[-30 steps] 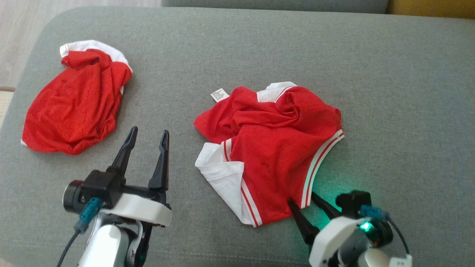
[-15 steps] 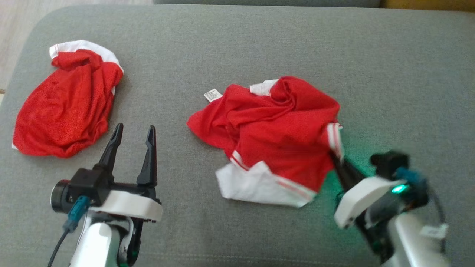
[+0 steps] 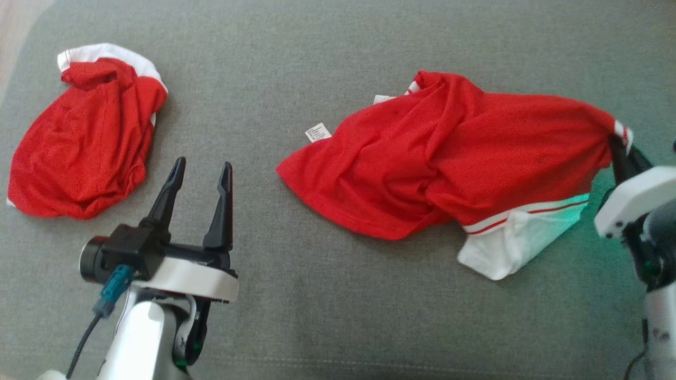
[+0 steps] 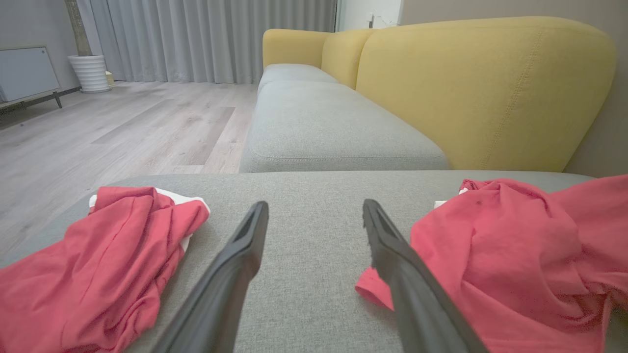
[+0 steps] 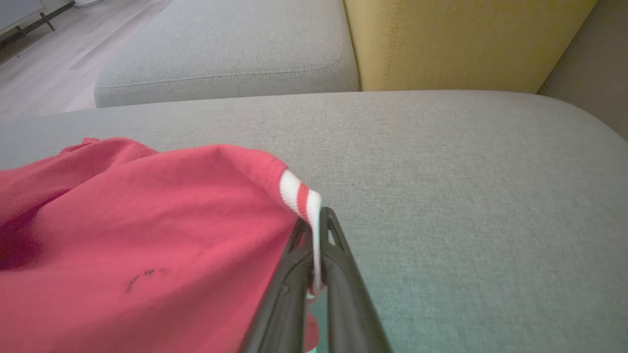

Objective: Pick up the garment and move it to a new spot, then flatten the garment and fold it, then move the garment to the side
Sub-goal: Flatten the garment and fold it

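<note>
Right gripper [image 3: 619, 149] fingers clenched on red jersey [image 3: 449, 153] cuff, 3 o'clock; left gripper [image 3: 203, 164] fingers spread, empty. Pull low, steady; avoid bunching.

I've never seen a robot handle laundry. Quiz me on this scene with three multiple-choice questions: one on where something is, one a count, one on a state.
1. Where does the crumpled red garment with white trim lie, relative to the left gripper?
A. On the robot's left of it
B. Between its fingers
C. On the floor

2. How many red garments lie on the grey fabric sofa cushion?
A. One
B. Two
C. Four

3. What is the right gripper doing?
A. Hanging open
B. Shut on the red-and-white striped hem of the stretched red garment
C. Resting flat on the floor

Answers:
1 A: the head view shows it apart from that gripper, to its left.
2 B: one is crumpled, one is stretched out.
3 B: the right wrist view shows both fingers closed on the hem.
</note>
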Robot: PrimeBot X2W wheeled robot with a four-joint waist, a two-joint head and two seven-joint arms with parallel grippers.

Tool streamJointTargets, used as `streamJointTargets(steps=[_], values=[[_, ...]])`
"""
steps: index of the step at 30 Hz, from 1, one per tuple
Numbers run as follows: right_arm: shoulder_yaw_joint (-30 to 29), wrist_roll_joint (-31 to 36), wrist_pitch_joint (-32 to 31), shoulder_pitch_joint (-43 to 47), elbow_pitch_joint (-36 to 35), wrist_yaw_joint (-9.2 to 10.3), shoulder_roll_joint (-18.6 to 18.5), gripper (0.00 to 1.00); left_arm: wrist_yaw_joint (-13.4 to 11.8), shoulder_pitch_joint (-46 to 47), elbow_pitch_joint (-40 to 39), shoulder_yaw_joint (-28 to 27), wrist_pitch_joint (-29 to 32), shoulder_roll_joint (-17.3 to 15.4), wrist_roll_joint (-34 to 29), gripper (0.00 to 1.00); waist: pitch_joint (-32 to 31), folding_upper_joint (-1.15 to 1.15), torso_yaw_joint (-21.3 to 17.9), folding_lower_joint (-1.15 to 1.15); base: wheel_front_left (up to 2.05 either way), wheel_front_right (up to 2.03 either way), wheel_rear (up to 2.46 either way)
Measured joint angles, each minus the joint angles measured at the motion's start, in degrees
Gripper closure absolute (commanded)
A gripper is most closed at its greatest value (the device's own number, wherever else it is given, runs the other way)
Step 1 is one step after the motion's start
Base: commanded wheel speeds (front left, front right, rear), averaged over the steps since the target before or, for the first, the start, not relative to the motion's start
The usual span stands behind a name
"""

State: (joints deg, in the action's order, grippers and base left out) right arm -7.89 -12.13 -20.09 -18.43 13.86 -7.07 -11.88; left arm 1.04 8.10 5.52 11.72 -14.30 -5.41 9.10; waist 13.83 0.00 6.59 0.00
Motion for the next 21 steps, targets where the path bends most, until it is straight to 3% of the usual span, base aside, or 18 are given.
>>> streamJointTargets(steps=[6, 7, 8, 9, 16, 21], values=[[-1.3, 1.86, 6.2, -7.31, 11.39, 0.0, -1.99, 1.0, 0.58, 0.85, 0.07, -0.43, 0.0, 0.35, -0.04, 0.0, 1.75, 0.0, 0.84, 0.0, 0.0, 0.0, 0.0], [-1.42, 2.36, 7.21, -8.39, 13.32, 0.0, -2.12, 0.77, 0.96, 0.88, 0.13, -0.54, 0.0, 0.4, -0.07, 0.0, 1.96, 0.0, 0.88, 0.0, 0.0, 0.0, 0.0], [-1.54, 2.93, 8.53, -9.37, 15.15, 0.0, -2.19, 0.29, 1.09, 0.9, 0.24, -0.64, 0.0, 0.41, -0.31, 0.0, 2.15, 0.0, 0.92, 0.0, 0.0, 0.0, 0.0], [-1.66, 3.33, 9.74, -10.22, 16.74, 0.0, -2.18, 0.0, 1.26, 0.96, 0.37, -0.66, 0.0, 0.45, -0.63, 0.0, 2.28, 0.0, 0.97, 0.01, 0.0, 0.0, 0.0], [-0.78, 5.22, 17.96, -11.44, 19.81, 0.0, -1.05, 0.0, 1.53, 1.3, 0.7, -1.36, 0.0, 0.69, -1.43, 0.0, 1.56, 0.0, 0.12, 0.0, 0.0, 0.0, 0.0], [0.97, 6.21, 24.26, -8.71, 12.24, 0.0, 1.53, 0.0, 1.48, 1.05, 0.88, -1.67, 0.0, 0.83, -1.67, 0.0, -0.17, 0.0, -0.71, 0.0, 0.0, 0.0, 0.0]])
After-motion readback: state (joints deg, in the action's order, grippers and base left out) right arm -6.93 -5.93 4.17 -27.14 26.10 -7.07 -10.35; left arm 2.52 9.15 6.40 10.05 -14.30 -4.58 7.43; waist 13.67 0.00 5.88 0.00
